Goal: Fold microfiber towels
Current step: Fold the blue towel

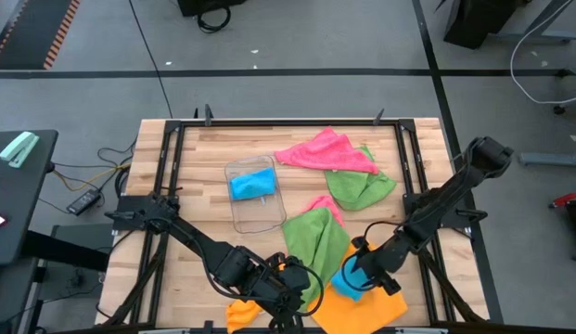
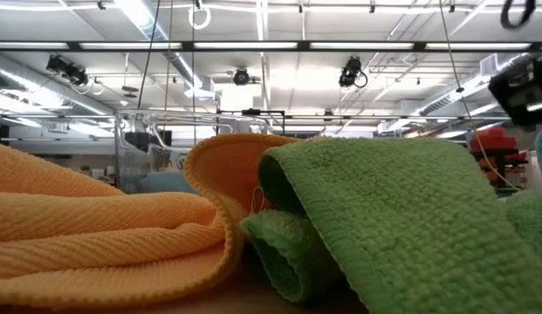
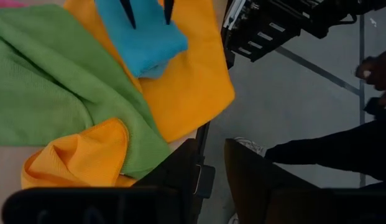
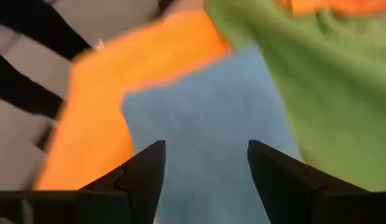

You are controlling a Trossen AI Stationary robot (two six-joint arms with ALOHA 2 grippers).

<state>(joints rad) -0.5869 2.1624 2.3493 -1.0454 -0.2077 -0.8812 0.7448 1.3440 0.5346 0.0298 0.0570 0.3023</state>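
A small folded blue towel lies on a spread orange towel at the table's near right. My right gripper stands open right over the blue towel, one finger on either side of its middle. A green towel lies rumpled beside it, overlapping the orange one. My left gripper hovers over the green towel's near end, part open and empty, off to the side of a bunch of orange cloth. Whether that bunch belongs to the spread towel or to a second one is hidden by the green towel. My left gripper holds nothing; its fingers come slanting down from the table's left. The fingertips show near the wrist view's middle. My right gripper's open fingers point slanting down at the blue towel; whether they touch it, I cannot tell.
A clear tray holding another blue towel stands mid-table. A pink towel and a second green towel lie toward the far right, with a pink scrap between. A person's shoe shows past the table's near edge.
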